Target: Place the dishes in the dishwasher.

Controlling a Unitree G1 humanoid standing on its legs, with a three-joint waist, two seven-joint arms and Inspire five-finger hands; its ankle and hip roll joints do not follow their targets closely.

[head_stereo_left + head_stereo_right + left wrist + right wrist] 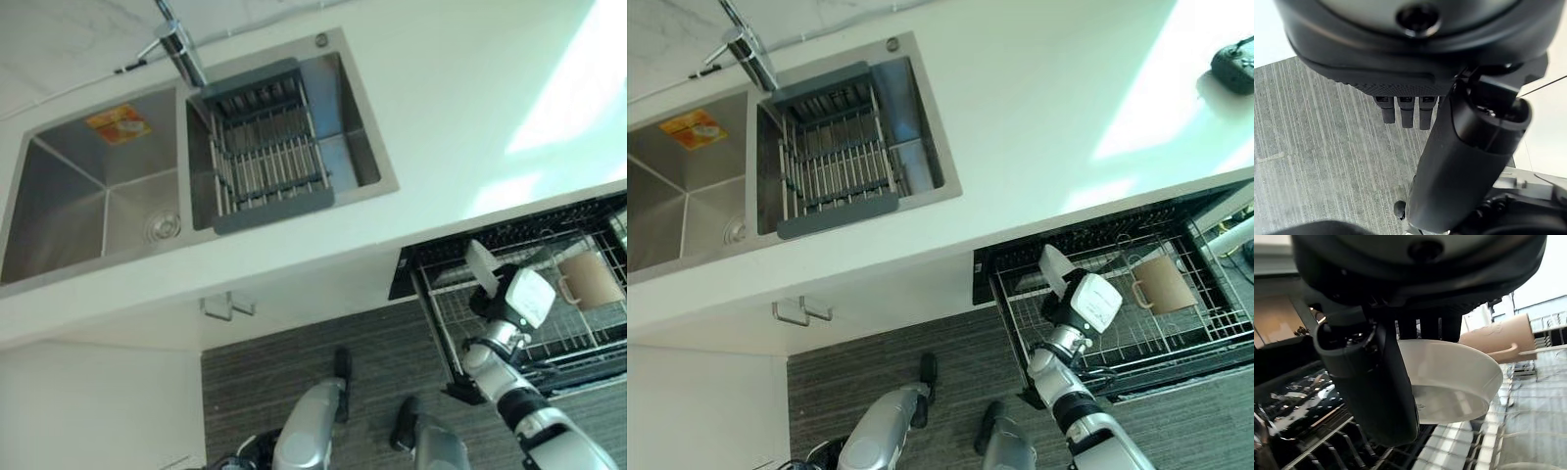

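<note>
Right wrist view: right hand pinches white shallow bowl, seemingly glossy, above dishwasher rack.

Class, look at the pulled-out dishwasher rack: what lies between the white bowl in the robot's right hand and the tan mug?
Only bare wire rack separates the white bowl, pinched in the right hand, from the tan mug lying on its side, in the right eye view.

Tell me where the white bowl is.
The white bowl is in the right hand, over the open dishwasher rack, left of the tan mug.
</note>
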